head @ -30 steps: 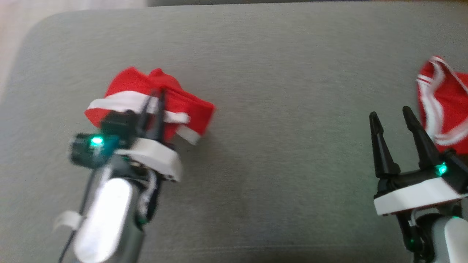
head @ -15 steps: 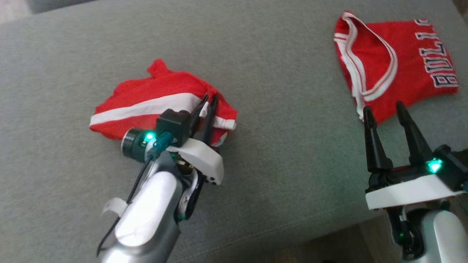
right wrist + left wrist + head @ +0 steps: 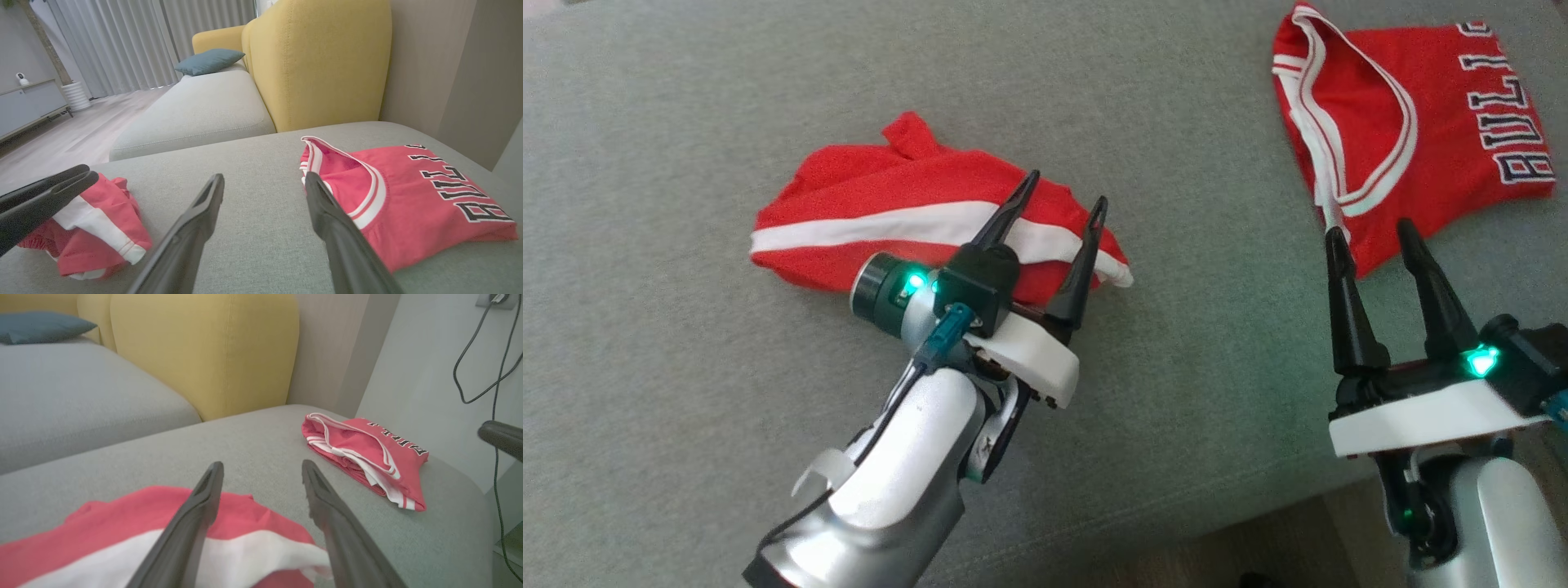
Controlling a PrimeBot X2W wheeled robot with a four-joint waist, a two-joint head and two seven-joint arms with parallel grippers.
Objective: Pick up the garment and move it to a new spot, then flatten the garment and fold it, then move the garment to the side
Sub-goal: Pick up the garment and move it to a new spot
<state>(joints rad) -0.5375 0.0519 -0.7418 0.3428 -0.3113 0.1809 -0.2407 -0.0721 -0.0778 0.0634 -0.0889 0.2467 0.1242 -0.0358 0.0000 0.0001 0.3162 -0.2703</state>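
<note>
The garment is red with a white stripe and lies folded in a loose bundle on the grey cushion, left of centre. My left gripper stands open just over its right end, both fingers reaching across the white stripe and nothing pinched between them. In the left wrist view the garment lies under the spread fingers of the left gripper. My right gripper is open and empty at the right. The right wrist view has the garment at lower left and the right gripper over bare cushion.
A folded red jersey with dark lettering lies at the far right, just beyond my right fingertips. The cushion's front edge runs low at the right. A yellow backrest and a blue pillow stand beyond.
My left gripper has opened and let go of the garment, which now rests on the cushion. The head camera has shifted between frames. The right gripper stays open.
</note>
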